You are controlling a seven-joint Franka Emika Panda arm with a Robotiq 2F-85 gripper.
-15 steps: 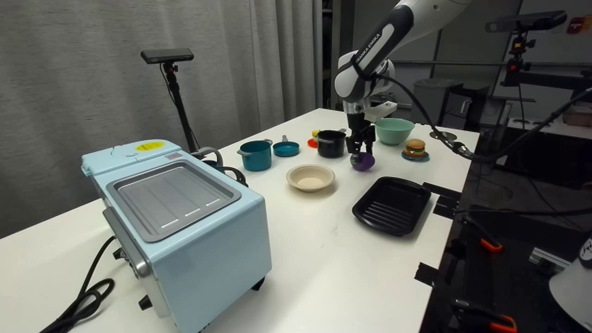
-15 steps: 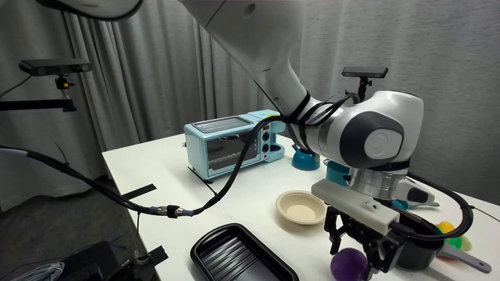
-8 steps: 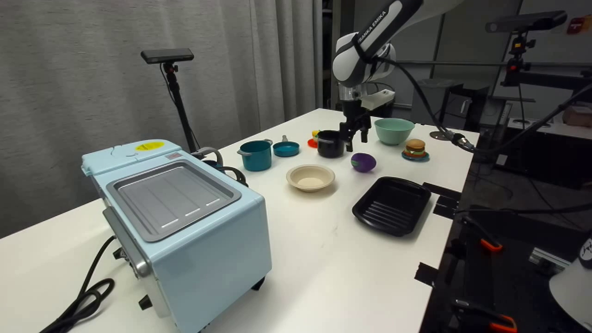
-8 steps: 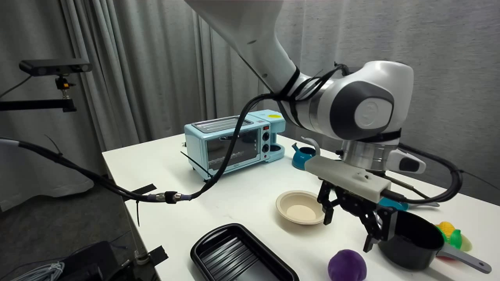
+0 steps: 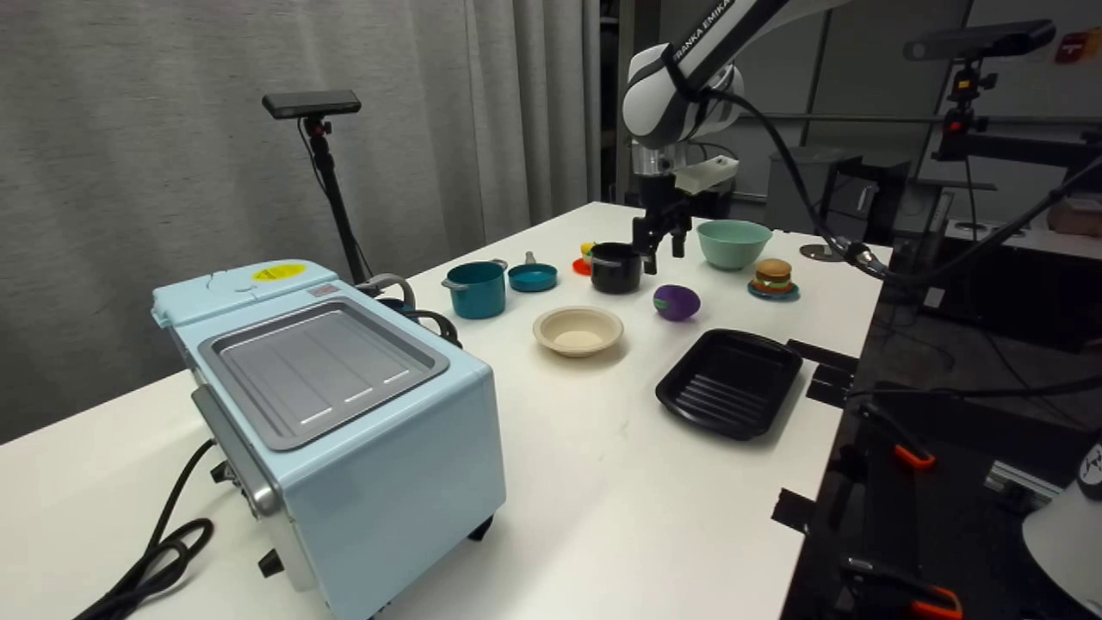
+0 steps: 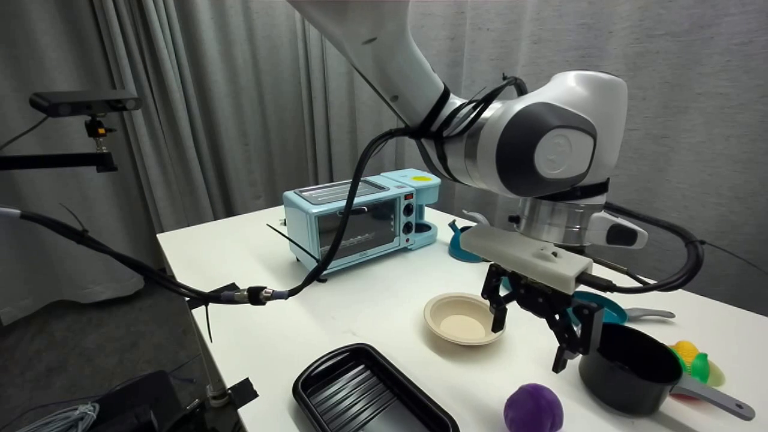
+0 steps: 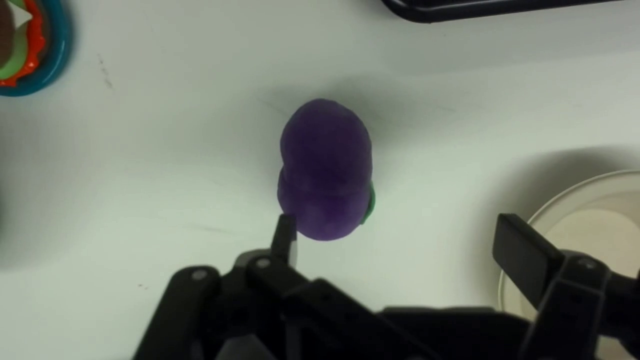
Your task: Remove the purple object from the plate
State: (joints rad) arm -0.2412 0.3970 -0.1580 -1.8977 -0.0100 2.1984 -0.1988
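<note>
Arm (image 6: 390,72): white; slopes down from the top of an exterior view to a bulky wrist housing (image 6: 594,108) with a dark grey cover, then turns downward; a black cable (image 6: 365,174) loops away from it to the view's left edge
End effector (image 6: 529,339): black; hangs above the table (image 5: 585,499), pointing down; its fingers (image 6: 498,318) are spread wide and hold nothing
Purple object (image 7: 325,165): lies on the table, off the plate (image 5: 578,341) and apart from it; sits between the black pot (image 6: 630,390) and the black ridged tray (image 5: 730,379); one fingertip overlaps its edge in the wrist view, yet both exterior views show a gap; green shows at its side
Table: white; black tape (image 5: 794,510) by the edge; a teal pot (image 5: 478,291), a teal pan (image 5: 532,276), a mint bowl (image 5: 733,247) and a burger (image 5: 772,275) on a teal dish (image 7: 62,45) stand about; a pale-blue oven (image 5: 405,517) carries a grey tray (image 5: 323,370) on top
Room: a grey curtain (image 5: 172,155) hangs beyond the table in both exterior views; a bar-shaped camera (image 5: 311,104) is mounted on a black post in front of it
Lettering: "FRANKA EMIKA" runs along the arm in an exterior view; a yellow oval sticker (image 5: 279,271) and a small pale label (image 5: 323,290) on the oven's top are too small to read; the mark on the round wrist cap (image 6: 564,153) cannot be made out
</note>
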